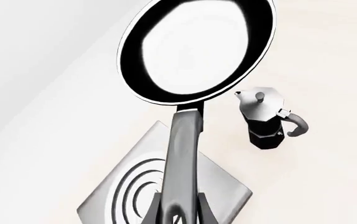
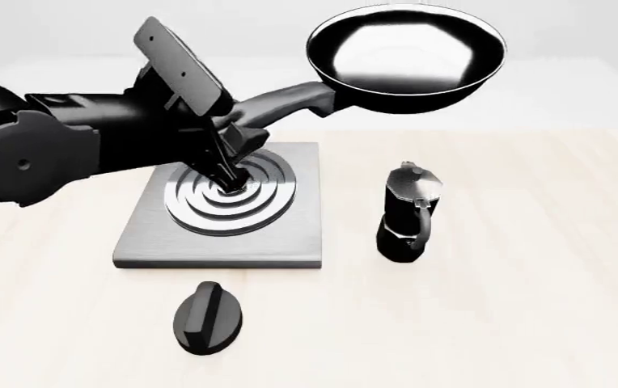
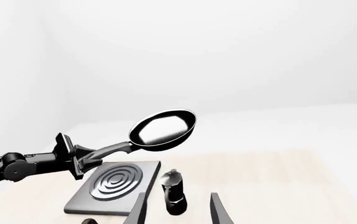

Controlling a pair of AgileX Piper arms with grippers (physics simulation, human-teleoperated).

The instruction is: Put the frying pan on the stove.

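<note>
Left gripper (image 2: pixel 226 144): black two-fingered pincer, clamped on the far end of the pan's handle, hanging above the burner rings. Right gripper (image 3: pixel 177 211): fingers spread, nothing between them, well back from the work.

Frying pan (image 2: pixel 406 56): glossy black, round, shallow, long dark grey handle. It was held aloft, reaching out and up from the left gripper, the bowl beyond and to the right of it and clear of every surface. In the left wrist view the pan (image 1: pixel 197 49) stood out past the stove's edge.

Stove (image 2: pixel 222 206): flat square grey metal slab with a large burner of shiny concentric rings, directly beneath the left gripper. The bowl, not the handle, belonged over those rings; it looked well off-centre.

Moka pot (image 2: pixel 408 212): tall, black and silver, upright, just beside the stove on the right, roughly under the bowl.

Knob (image 2: pixel 209 318): small black oval, on the table (image 2: pixel 525 323) nearer than the stove.

Hazards, as judged:
- Grip at the handle's tip gave a long lever; the bowl's weight could twist the pan in the jaws.
- Lowering from here would likely strike the moka pot and topple it.
- Release without drawing the arm back would likely land the bowl beside the slab.
</note>
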